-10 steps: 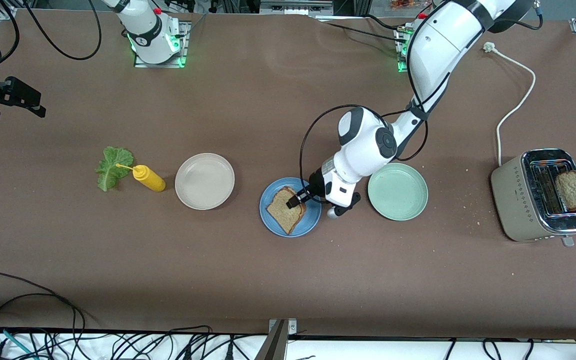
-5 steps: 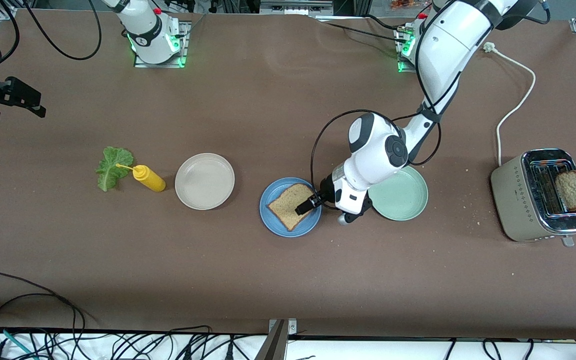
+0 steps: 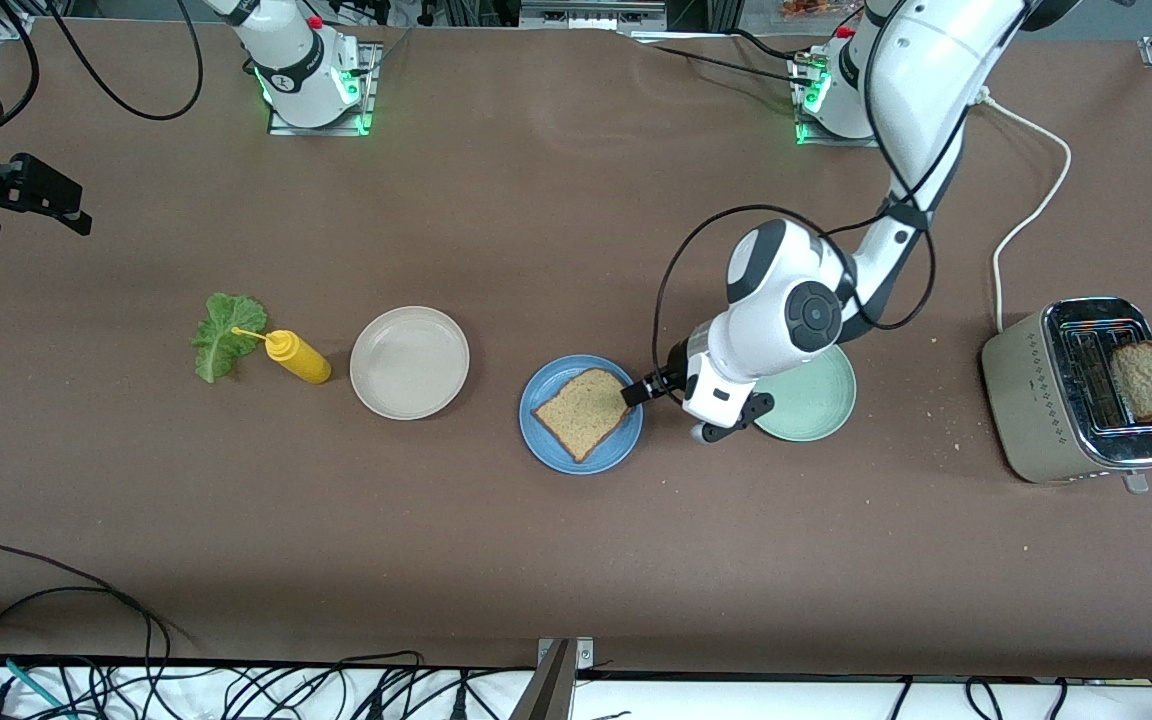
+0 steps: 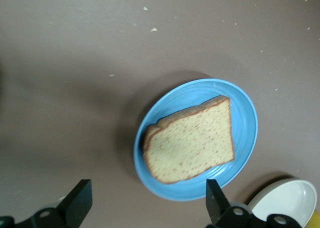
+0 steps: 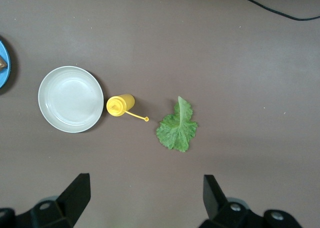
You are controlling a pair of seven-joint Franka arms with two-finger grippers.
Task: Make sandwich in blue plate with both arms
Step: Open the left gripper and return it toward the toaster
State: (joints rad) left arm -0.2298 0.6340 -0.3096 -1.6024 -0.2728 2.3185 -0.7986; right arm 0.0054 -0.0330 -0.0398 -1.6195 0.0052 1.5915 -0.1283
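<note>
Both pincers released, left gripper (image 3: pixel 630 393) at blue plate (image 3: pixel 546 446); I judge lettuce leaf (image 5: pixel 176 127) limp and tear-prone: right gripper (image 5: pixel 145 195) should pinch its stem rib.

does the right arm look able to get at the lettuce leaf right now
Probably yes: the right gripper hangs open above the lettuce leaf, nothing over it. The yellow bottle lies close beside, its capped tip just short of the leaf.

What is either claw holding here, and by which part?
Nothing. The left claw is open over the blue plate's edge, clear of the bread lying on it. The right claw, open too, hangs above the lettuce.
</note>
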